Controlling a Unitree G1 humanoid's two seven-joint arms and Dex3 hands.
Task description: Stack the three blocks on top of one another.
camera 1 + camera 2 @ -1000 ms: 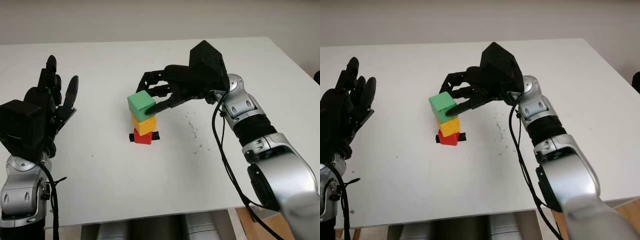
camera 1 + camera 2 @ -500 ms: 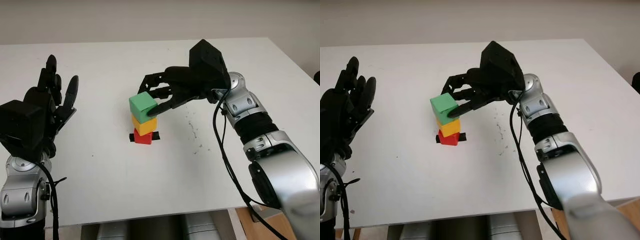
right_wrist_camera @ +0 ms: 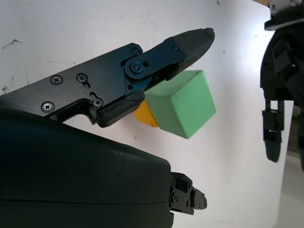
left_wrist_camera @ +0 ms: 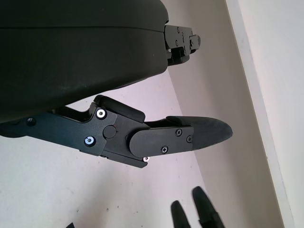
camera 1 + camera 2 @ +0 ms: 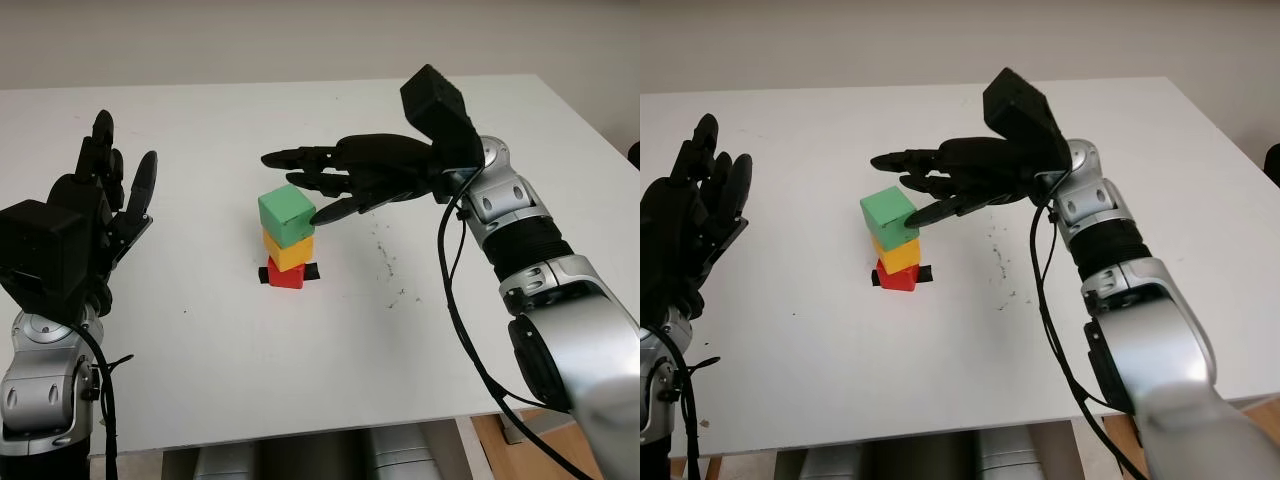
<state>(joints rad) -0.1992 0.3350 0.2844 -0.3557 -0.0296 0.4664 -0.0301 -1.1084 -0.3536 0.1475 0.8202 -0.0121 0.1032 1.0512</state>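
No writing can be read on the blocks. The green block (image 5: 287,215) sits skewed atop the yellow block (image 5: 290,251), which rests on the red block (image 5: 285,275), near the middle of the white tabletop (image 5: 300,370); black tape seems to lie under the stack. The right hand (image 5: 345,180) hovers just beside the green block, fingers (image 5: 335,208) extended, holding nothing. The left hand (image 5: 85,220) is raised, open, well apart, with bare tabletop all around.

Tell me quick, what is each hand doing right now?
Left hand: open, holding nothing, raised at the table's left side.
Right hand: open, holding nothing, beside the green block atop the stack.
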